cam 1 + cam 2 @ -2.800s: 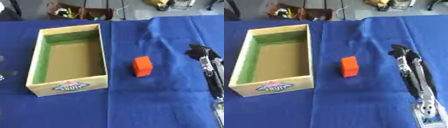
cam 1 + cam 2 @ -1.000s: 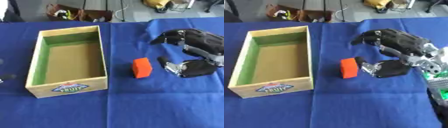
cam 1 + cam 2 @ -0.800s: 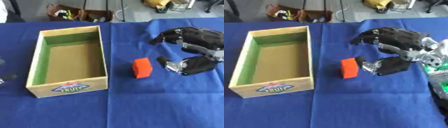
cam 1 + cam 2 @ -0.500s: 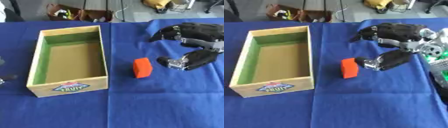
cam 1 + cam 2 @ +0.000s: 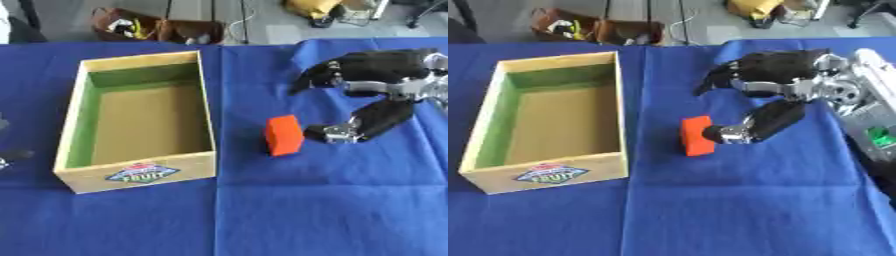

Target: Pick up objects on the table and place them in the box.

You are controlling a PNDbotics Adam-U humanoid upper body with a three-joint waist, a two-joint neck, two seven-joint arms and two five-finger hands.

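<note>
The small orange rectangular block [image 5: 283, 135] stands mid-frame on the blue cloth [image 5: 262, 210], right of the open wooden box [image 5: 140, 120]. It looks light and rigid — best pinched across its flat sides. The black right hand [image 5: 776, 92] spreads fingers and thumb apart — thumb tip still higher than the block.

My two head eyes look moderately down; both share the box [image 5: 140, 120] left of my right hand [image 5: 776, 80], framed near.
</note>
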